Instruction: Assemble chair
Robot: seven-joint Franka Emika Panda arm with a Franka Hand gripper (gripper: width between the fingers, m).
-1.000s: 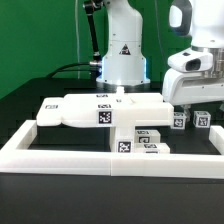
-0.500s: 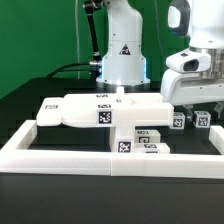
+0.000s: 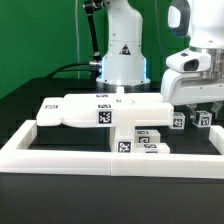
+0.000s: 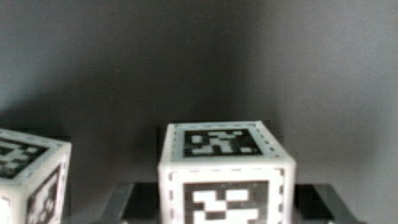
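Note:
In the wrist view a white chair post (image 4: 222,150) with black-and-white tags stands upright between my dark fingers (image 4: 146,200). The gripper (image 4: 222,205) is shut on its sides. A second tagged white piece (image 4: 25,168) stands beside it. In the exterior view the gripper (image 3: 192,108) hangs low at the right over two small tagged posts (image 3: 180,121); which of them it holds I cannot tell there. The joined white slab piece (image 3: 90,108) lies at the middle of the table. Two bracket-like pieces (image 3: 150,140) lie in front of it.
A long low white border wall (image 3: 60,155) runs along the front and the sides of the black table. The arm's white base (image 3: 122,55) stands behind the slab, with a green backdrop and cables at the rear.
The jaws have closed from wide open onto the post. The arm and the other pieces have stayed where they were.

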